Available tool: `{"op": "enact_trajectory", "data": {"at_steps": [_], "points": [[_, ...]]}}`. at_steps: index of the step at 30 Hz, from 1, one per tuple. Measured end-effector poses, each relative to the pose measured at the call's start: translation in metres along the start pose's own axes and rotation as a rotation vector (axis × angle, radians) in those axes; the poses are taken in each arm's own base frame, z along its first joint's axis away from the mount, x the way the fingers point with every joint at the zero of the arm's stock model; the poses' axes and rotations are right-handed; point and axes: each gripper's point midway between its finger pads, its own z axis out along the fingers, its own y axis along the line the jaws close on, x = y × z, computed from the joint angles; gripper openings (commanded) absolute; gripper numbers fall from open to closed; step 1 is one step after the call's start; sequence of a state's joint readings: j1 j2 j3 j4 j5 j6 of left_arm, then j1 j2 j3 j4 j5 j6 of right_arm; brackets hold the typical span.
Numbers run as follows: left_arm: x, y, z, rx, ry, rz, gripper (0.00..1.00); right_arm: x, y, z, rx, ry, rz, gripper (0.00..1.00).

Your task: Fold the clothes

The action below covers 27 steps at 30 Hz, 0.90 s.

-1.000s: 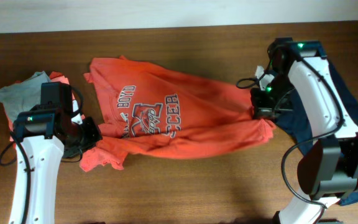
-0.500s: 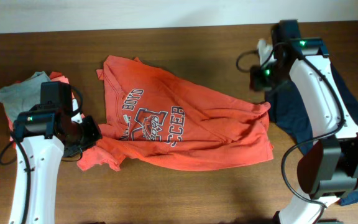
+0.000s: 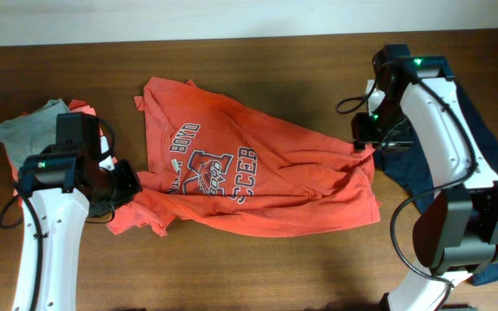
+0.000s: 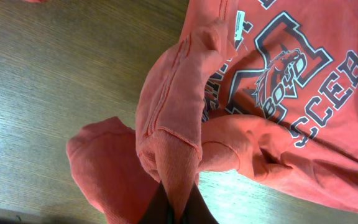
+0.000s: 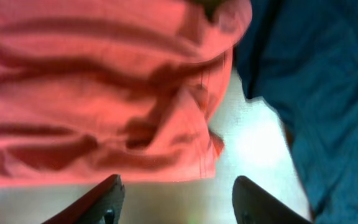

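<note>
The orange-red T-shirt (image 3: 258, 181) lies spread across the middle of the table, its varsity lettering facing up. Its left end is bunched up, and my left gripper (image 3: 128, 184) is shut on that bunch. In the left wrist view a thick fold of the T-shirt (image 4: 173, 124) runs down into the shut left gripper (image 4: 178, 210). My right gripper (image 3: 367, 138) hovers over the shirt's right edge, open. In the right wrist view the right gripper (image 5: 179, 202) stands wide with nothing between its fingers, and the T-shirt's hem (image 5: 92, 93) lies just beyond them.
A dark navy garment (image 3: 482, 164) lies at the right under the right arm, and also shows as the navy garment (image 5: 316, 74) beside the hem. A small grey shirt (image 3: 28, 130) sits at the far left behind the left arm. Bare wooden table (image 3: 258, 268) runs along the front.
The right gripper opened and let go of the shirt's right edge, which dropped onto the table. It rose toward the back, then came back down over that edge. The left gripper kept its hold.
</note>
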State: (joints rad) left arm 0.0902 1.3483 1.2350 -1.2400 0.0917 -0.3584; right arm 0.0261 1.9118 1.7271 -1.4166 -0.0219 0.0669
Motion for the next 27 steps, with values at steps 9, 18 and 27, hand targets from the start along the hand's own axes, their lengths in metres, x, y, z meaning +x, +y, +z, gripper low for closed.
{"op": "enact_trajectory", "data": {"at_steps": [9,18,27], "points": [[-0.001,0.000,0.000,0.001,-0.003,0.001,0.01,-0.017,0.004,0.073,-0.029,-0.080,-0.016,0.33],[-0.001,0.000,0.000,0.001,-0.003,0.001,0.01,0.008,0.013,0.119,-0.097,-0.038,-0.054,0.29],[0.001,0.000,0.000,-0.002,0.005,0.000,0.01,-0.046,0.020,0.130,-0.122,-0.243,-0.073,0.39]]}}
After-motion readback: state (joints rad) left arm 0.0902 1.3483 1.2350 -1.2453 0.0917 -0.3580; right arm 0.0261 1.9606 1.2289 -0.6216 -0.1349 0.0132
